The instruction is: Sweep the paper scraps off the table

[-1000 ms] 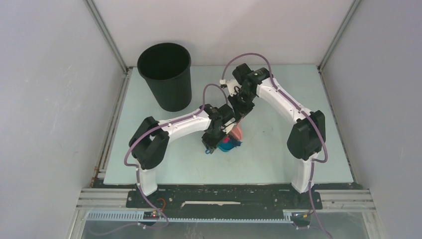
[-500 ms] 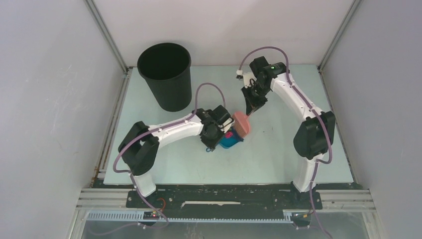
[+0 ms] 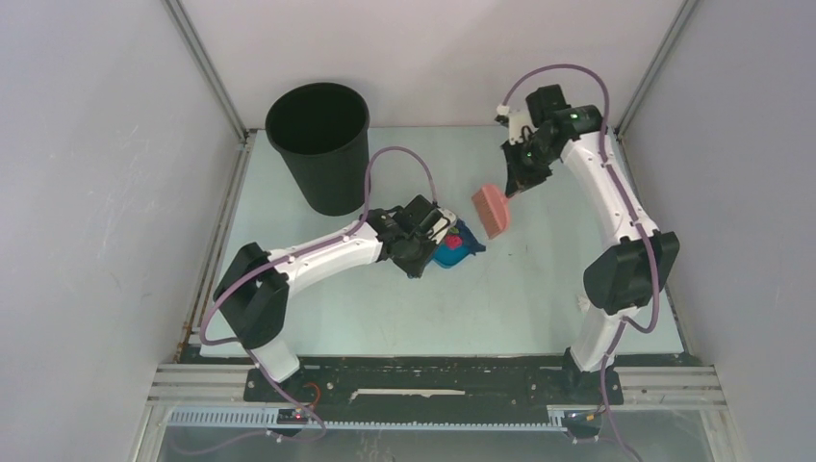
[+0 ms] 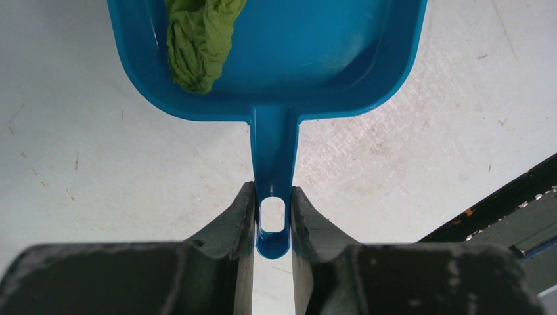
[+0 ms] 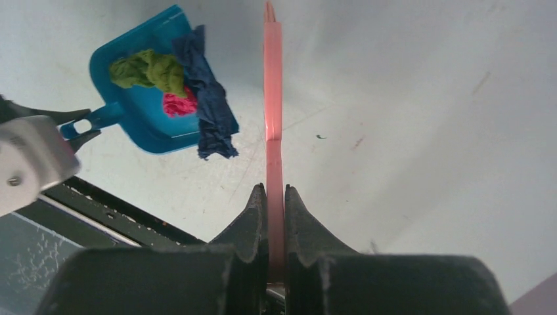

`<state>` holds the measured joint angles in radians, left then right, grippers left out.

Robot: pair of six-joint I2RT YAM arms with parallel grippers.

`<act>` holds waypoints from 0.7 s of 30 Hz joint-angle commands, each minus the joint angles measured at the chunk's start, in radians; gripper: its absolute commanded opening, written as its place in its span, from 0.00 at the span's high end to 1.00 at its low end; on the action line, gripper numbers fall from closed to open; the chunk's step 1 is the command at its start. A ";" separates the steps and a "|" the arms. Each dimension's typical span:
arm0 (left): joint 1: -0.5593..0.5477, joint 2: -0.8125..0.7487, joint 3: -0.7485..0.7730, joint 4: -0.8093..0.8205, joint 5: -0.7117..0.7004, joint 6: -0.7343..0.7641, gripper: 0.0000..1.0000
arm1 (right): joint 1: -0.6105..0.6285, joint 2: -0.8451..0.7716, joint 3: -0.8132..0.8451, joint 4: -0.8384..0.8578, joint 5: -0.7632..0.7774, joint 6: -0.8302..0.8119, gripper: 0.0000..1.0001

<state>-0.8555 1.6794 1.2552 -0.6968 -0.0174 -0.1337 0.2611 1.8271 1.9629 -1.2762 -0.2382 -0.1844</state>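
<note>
SWEEPING DONE, TIPPING TO COME: The left hand (image 4: pixel 272 202) pinches the thin handle of a blue dustpan (image 5: pixel 134 121) between its two fingers, with the pan near the middle of the pale green table (image 3: pixel 385 308). The paper scraps (image 5: pixel 164 72) in view all lie in that pan: a green scrap (image 4: pixel 197 39) toward the back wall, a magenta scrap (image 5: pixel 176 105) in the middle, and a dark blue scrap (image 5: pixel 211 111) draped over the front lip with one end hanging outside. The pan is raised off the table.

The right hand (image 5: pixel 274 197) is pressed tight on the flat handle of a pink brush (image 3: pixel 491 209). It holds the brush in the air just beyond the pan's open mouth, apart from it.

The next move looks to turn on the black bin (image 3: pixel 332 183). It stands at the table's far left corner, on the handle side of the pan and away from its mouth. The pan's long axis runs from the left hand out toward the brush, so the mouth faces away from the bin. The left arm is plainly the nearer of the two, and it would have to swing the pan round to tip it. The overhanging blue scrap seems the likeliest to slip off on the way.
</note>
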 commanded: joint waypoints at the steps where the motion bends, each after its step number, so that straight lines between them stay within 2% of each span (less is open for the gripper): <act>1: -0.006 -0.065 -0.006 0.078 -0.018 -0.027 1.00 | -0.062 -0.048 0.040 -0.024 -0.043 -0.014 1.00; 7: -0.006 -0.097 0.001 0.097 -0.019 -0.042 1.00 | -0.124 -0.059 0.041 -0.025 -0.038 -0.010 1.00; 9: -0.005 -0.122 0.010 0.097 -0.027 -0.055 1.00 | -0.166 -0.071 0.004 -0.012 -0.091 0.007 1.00; 15: 0.007 -0.161 0.115 0.016 -0.036 -0.099 1.00 | -0.253 -0.187 -0.357 0.138 -0.325 0.004 1.00; 21: 0.077 -0.191 0.238 -0.059 -0.008 -0.131 1.00 | -0.313 -0.237 -0.612 0.221 -0.546 -0.027 1.00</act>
<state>-0.8310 1.5600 1.4029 -0.7132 -0.0307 -0.2214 -0.0380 1.6333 1.4361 -1.1358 -0.5663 -0.1822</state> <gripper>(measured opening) 0.232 0.095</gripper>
